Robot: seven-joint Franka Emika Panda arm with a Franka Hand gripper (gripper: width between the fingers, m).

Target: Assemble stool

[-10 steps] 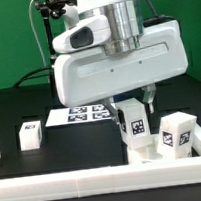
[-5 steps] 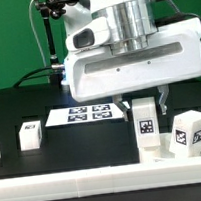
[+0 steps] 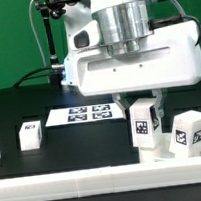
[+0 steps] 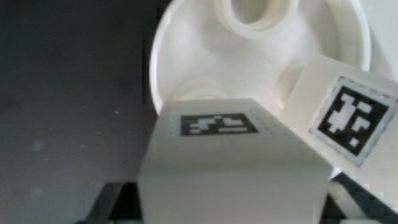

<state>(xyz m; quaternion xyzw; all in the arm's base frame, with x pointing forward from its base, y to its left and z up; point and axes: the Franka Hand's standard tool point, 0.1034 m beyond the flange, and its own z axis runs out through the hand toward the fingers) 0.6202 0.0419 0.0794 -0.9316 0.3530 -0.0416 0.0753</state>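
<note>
- Saw a black table (image 3: 19, 109) in front of a green wall (image 3: 2, 38).
- Held a white leg block (image 3: 144, 121) upright, clamped tight between the closed fingers of the gripper (image 3: 143, 108), likely for screwing into the seat.
- Found the round seat (image 4: 196, 60) right under that block; could not tell if touching.
- Spotted a second leg block (image 3: 187, 132), tilted, just beside the held one at 3 o'clock in the exterior view.
- Spotted a third leg block (image 3: 31, 134) well apart at 9 o'clock, near the marker board (image 3: 90, 114).
- Showed the open socket (image 4: 263, 10) only in the wrist view.
- Showed the third leg block and the marker board only in the exterior view.
</note>
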